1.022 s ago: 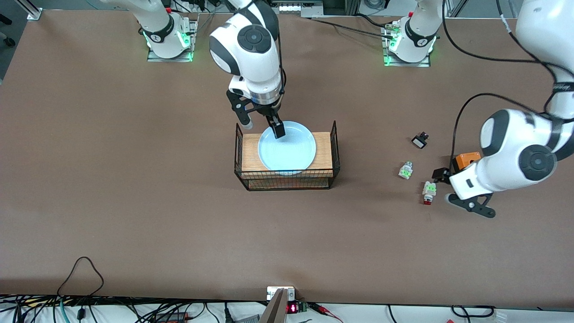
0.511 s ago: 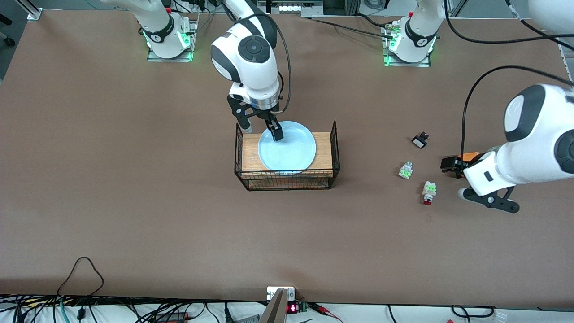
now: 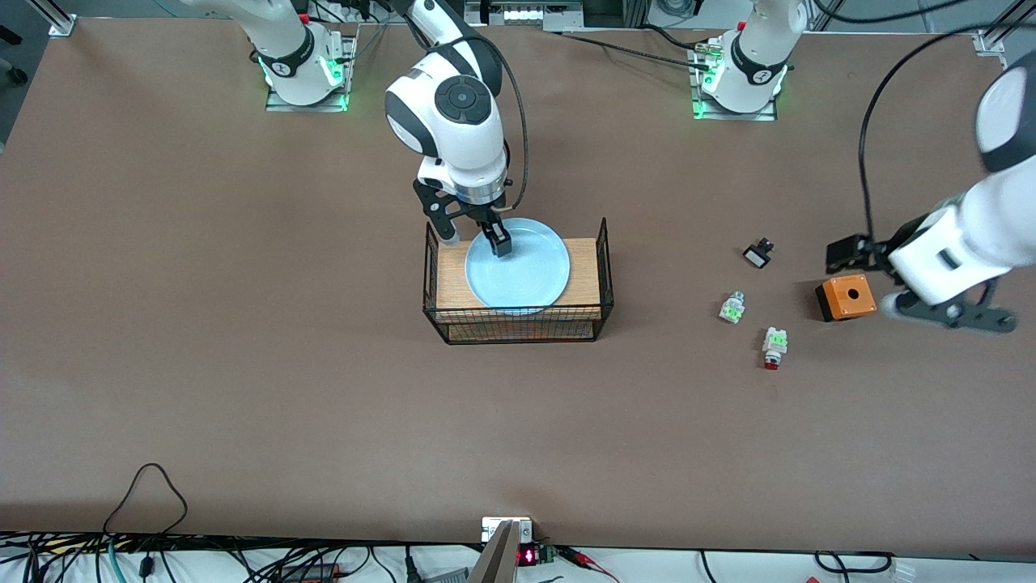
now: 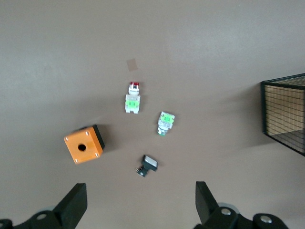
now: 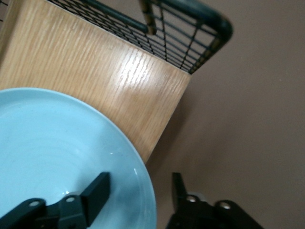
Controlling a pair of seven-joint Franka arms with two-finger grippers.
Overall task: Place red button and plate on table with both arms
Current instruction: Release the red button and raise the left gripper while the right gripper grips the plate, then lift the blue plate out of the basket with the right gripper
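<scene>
Plate: the pale-blue plate (image 3: pixel 517 263) sits on the light-wood top of the black wire rack (image 3: pixel 518 322), not yet on the table (image 3: pixel 243 324).
Right gripper: the right gripper (image 3: pixel 473 236) straddles the plate's rim at the edge toward the robot bases, one finger inside the dish, one outside; fingers apart in the right wrist view, and whether they pinch the rim yet I cannot tell.
Red button: the red button (image 3: pixel 774 346) lies on the table, beside the green-and-white part (image 3: pixel 732 308) and near the orange box (image 3: pixel 844 297).
Left gripper: the left gripper (image 3: pixel 858 257) hangs over the table just beside the orange box, fingers spread wide, holding nothing.
Progress: judged partway; neither item is lifted, only the plate's placement remains.
</scene>
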